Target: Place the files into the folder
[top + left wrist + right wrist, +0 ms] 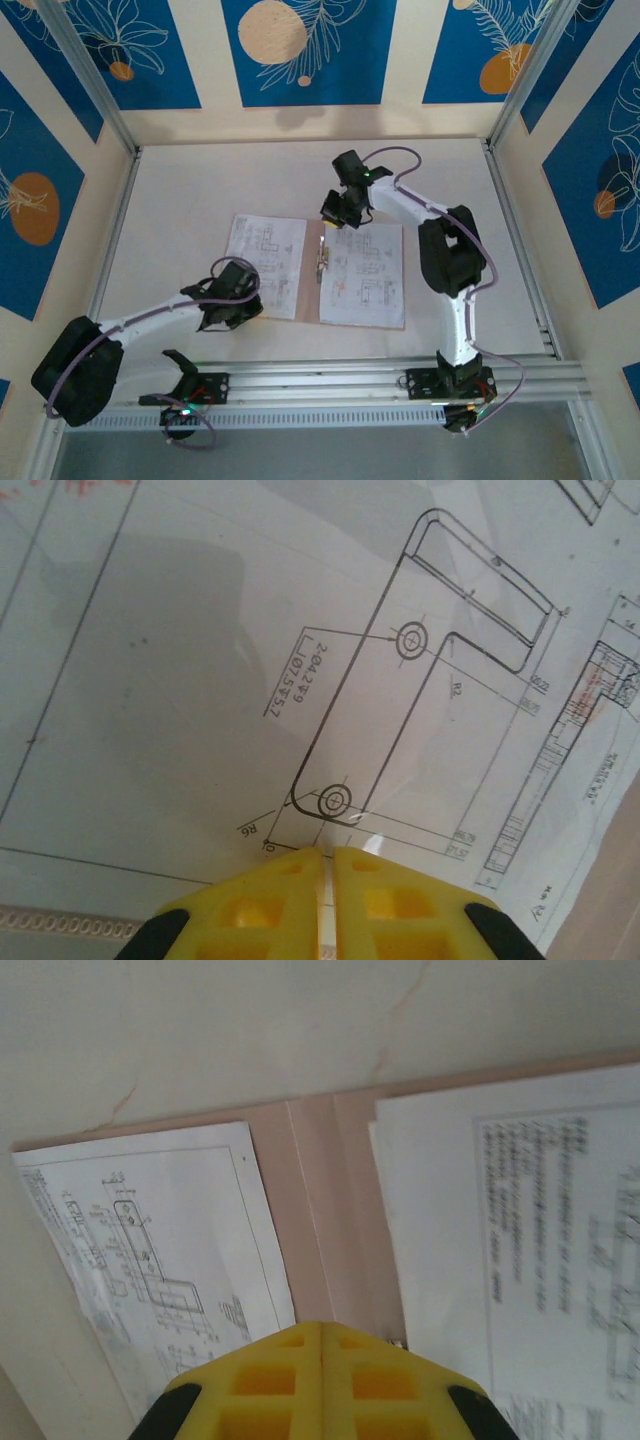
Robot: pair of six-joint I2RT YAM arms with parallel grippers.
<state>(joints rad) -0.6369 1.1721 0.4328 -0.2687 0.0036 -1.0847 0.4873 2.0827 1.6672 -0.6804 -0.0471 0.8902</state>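
Left gripper (322,852) closed at edge of white printed paper sheet (180,700), hold unclear; right gripper (322,1326) closed, empty, above spine of open pinkish-tan card folder (325,1200).

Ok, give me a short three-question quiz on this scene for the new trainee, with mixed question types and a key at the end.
1. True or false: the folder lies open on the table.
2. Pick one: the right claw hangs over the folder's A) spine, B) near edge, or C) off it, over bare table.
3. Fill in: the left claw and the right claw both have their jaws ___.

Key: 1 true; 2 A; 3 shut.
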